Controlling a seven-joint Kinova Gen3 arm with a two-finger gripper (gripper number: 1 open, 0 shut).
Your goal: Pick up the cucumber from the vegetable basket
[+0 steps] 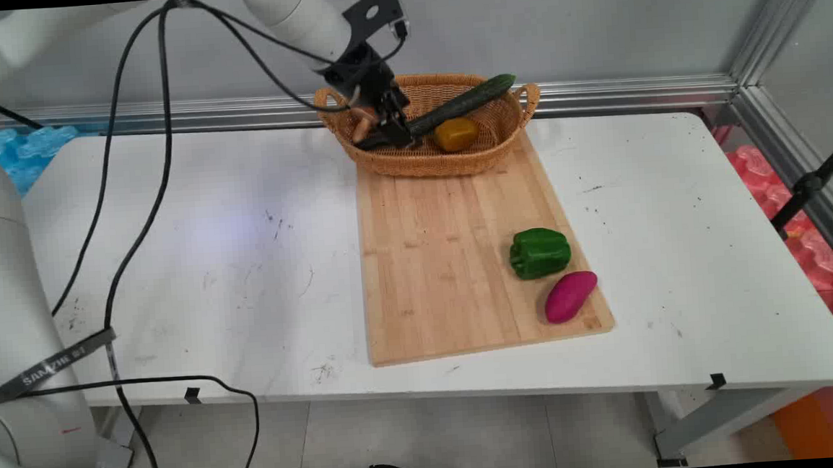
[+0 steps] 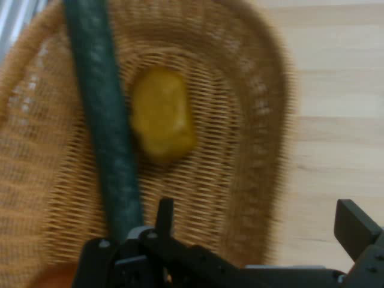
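Claw [image 1: 388,131] hangs inside the wicker basket [image 1: 488,159], at its left end, with its fingers [image 2: 354,225] spread wide and nothing between them. Just beside one fingertip lies a long dark green cucumber [image 1: 463,104], slanting up from the claw to rest on the basket's far rim. Beyond the claw, deeper in the basket, sits a yellow vegetable [image 1: 455,135]. Well away from the claw, on the wooden cutting board [image 1: 433,262], lie a green bell pepper [image 1: 540,252] and a magenta vegetable [image 1: 571,296].
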